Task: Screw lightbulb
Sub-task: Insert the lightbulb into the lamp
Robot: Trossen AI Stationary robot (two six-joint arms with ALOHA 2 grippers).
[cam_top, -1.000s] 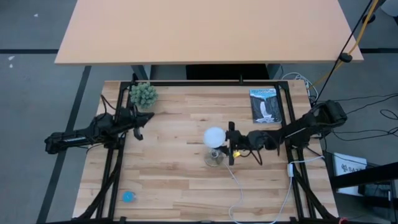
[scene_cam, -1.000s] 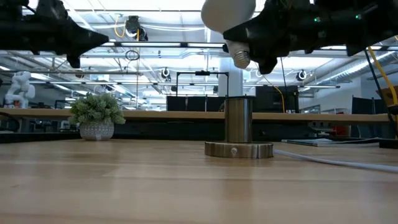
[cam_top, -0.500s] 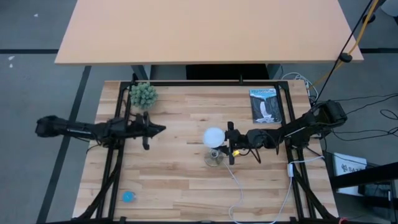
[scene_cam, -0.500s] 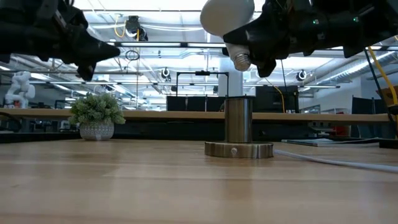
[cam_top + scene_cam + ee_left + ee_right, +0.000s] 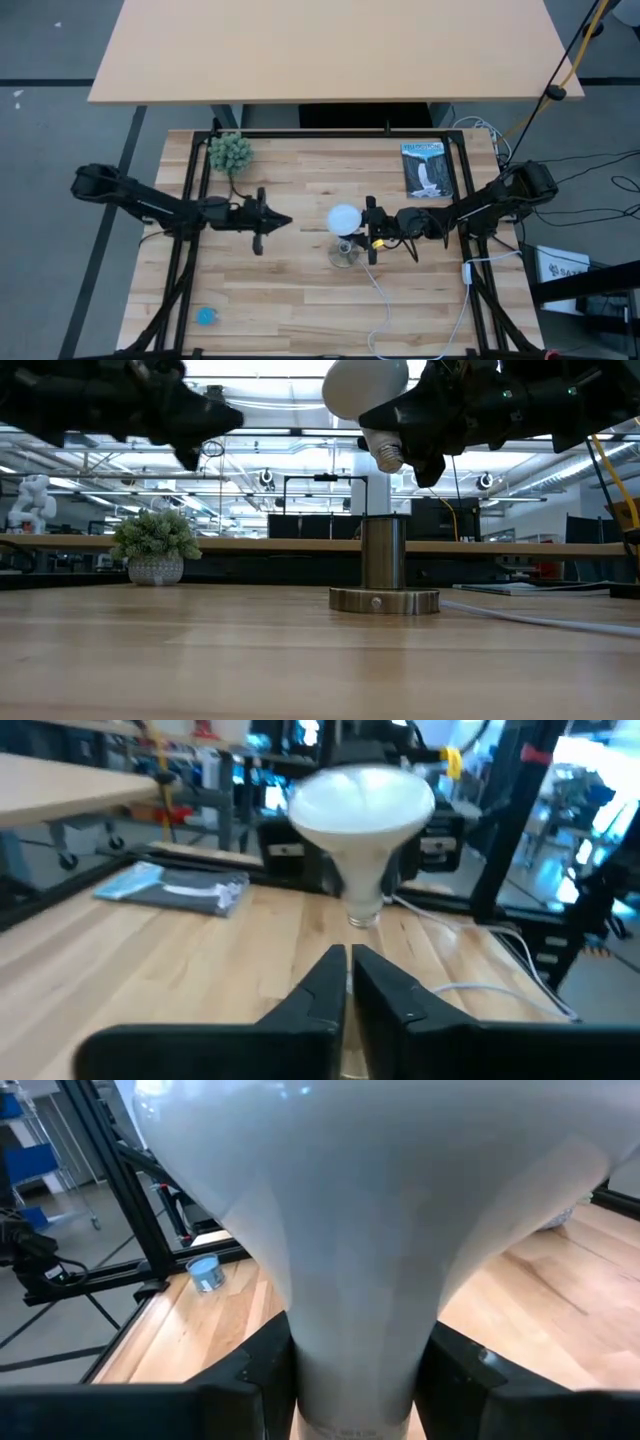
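Observation:
The white lightbulb [image 5: 345,218] hangs over the middle of the table, held by my right gripper [image 5: 370,232], which is shut on it. Its silvery screw base [image 5: 388,455] is above the metallic socket [image 5: 383,550], which stands upright on its round base disc [image 5: 384,600]. My left gripper [image 5: 285,220] is shut and empty, in the air to the left of the bulb and pointing at it. The bulb also shows in the left wrist view [image 5: 362,820]. My right gripper pinches the bulb's tapering neck [image 5: 355,1350] between its two fingers [image 5: 255,1370], just above the screw base. The fingers come level from the table's right side. The bulb is lifted clear above the socket and tilted, with its globe up and toward the table's left.
A small potted plant [image 5: 230,152] stands at the far left and a booklet [image 5: 428,170] lies at the far right. A small blue object [image 5: 206,316] lies near the front left. The socket's white cord [image 5: 385,300] runs toward the near edge.
My left gripper has moved toward the table's right, from near the plant toward the bulb. The right gripper and the bulb have kept almost still above the socket.

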